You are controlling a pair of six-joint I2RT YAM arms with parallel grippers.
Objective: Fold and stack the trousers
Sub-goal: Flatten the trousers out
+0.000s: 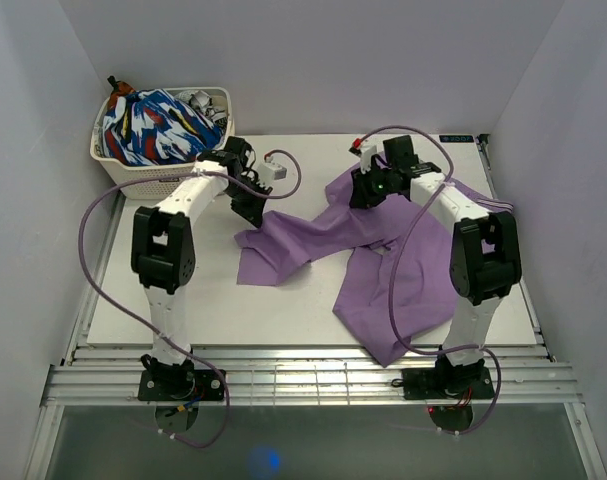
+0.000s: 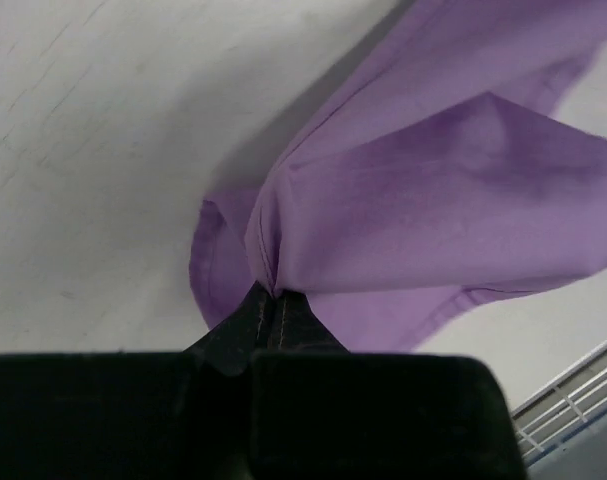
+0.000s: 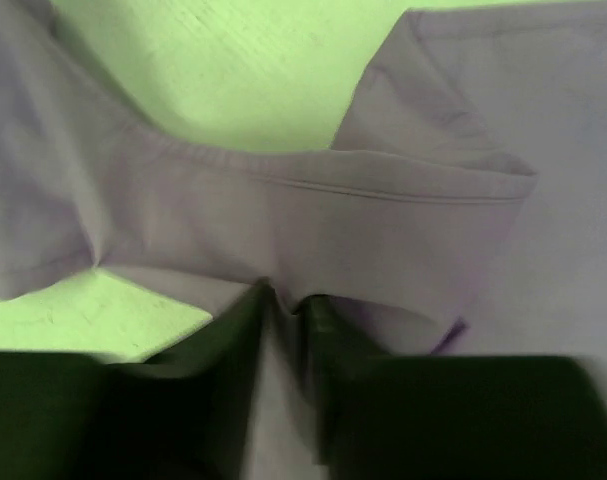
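Observation:
Purple trousers lie spread and rumpled across the middle and right of the white table. My left gripper is shut on a bunched edge of the trousers at their far left end; the cloth fans out from the closed fingertips. My right gripper is slightly open and opening, letting go of a hemmed edge of the trousers at the far middle.
A white basket with patterned blue, red and white clothes stands at the back left. The table's slatted front edge runs along the arm bases. Walls close in on the left, back and right.

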